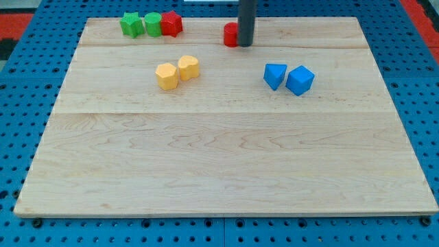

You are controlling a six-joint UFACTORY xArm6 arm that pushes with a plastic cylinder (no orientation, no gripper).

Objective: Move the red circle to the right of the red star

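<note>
The red circle (230, 34) sits near the view's top, a little right of centre, partly hidden by the rod. My tip (245, 44) rests on the board against the circle's right side. The red star (171, 24) lies at the view's top left, touching a green block on its left. The circle is to the right of the star, with a gap of about one and a half block widths between them.
Two green blocks (132, 25) (152, 24) sit in a row left of the red star. Two yellow blocks (167, 75) (188, 67) touch below them. A blue triangular block (274, 75) and a blue cube (300, 79) sit at the right. The wooden board (219, 165) lies on a blue pegboard.
</note>
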